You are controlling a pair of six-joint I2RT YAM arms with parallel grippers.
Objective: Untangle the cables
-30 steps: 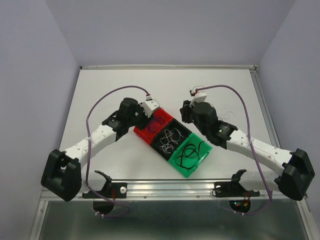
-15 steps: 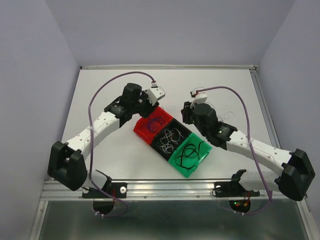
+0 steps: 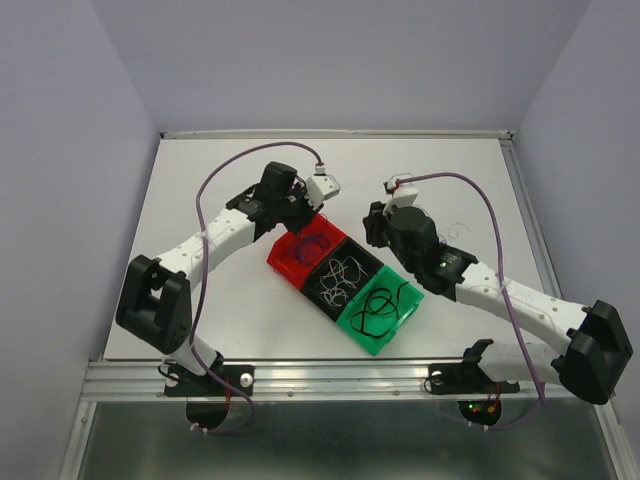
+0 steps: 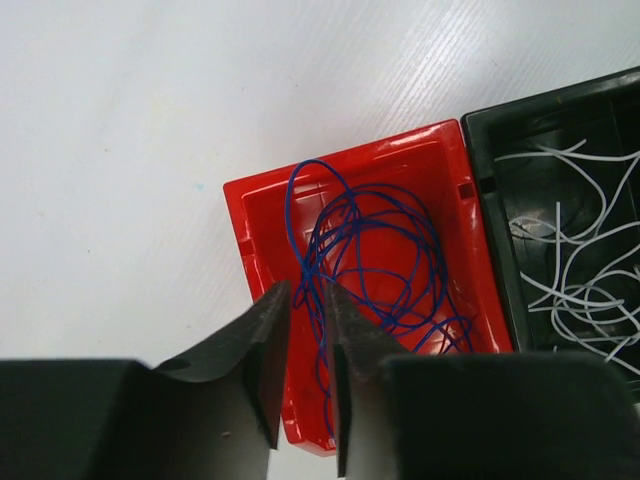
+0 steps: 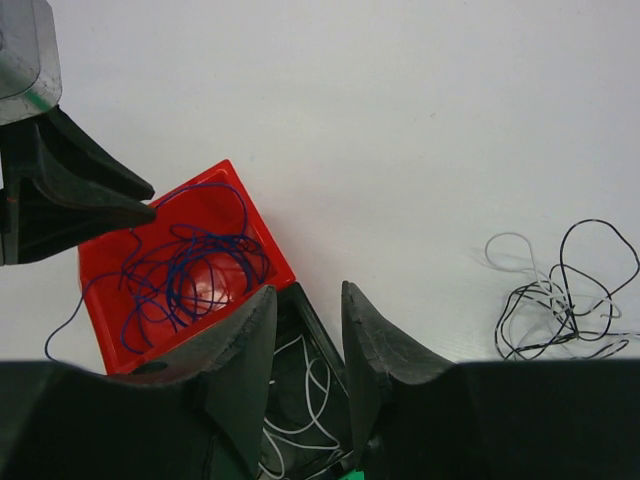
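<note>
Three joined bins lie mid-table. The red bin [image 3: 288, 258] [image 4: 262, 215] [image 5: 105, 255] holds a blue cable [image 3: 312, 243] [image 4: 380, 250] [image 5: 190, 270]. The black bin [image 3: 368, 262] holds white cable [image 3: 340, 272] [image 4: 580, 270] [image 5: 300, 400]. The green bin [image 3: 405, 298] holds black cable [image 3: 378, 308]. A black and white tangle [image 3: 455, 232] [image 5: 555, 300] lies loose on the table. My left gripper [image 3: 297, 213] [image 4: 305, 290] hovers over the red bin's far corner, jaws a narrow gap apart, blue strands showing below the gap. My right gripper [image 3: 372, 228] [image 5: 308, 290] is open and empty above the black bin's far corner.
The white table [image 3: 200, 180] ends in a raised rail along the back and right sides. Mauve hoses arch over both arms. One blue strand hangs over the red bin's edge [image 5: 62, 335]. The left gripper's fingers [image 5: 90, 195] show at the left of the right wrist view.
My left arm has swung, carrying its gripper from over the red bin toward the bin's far corner. The right arm has barely moved. The cables in the bins lie as before.
</note>
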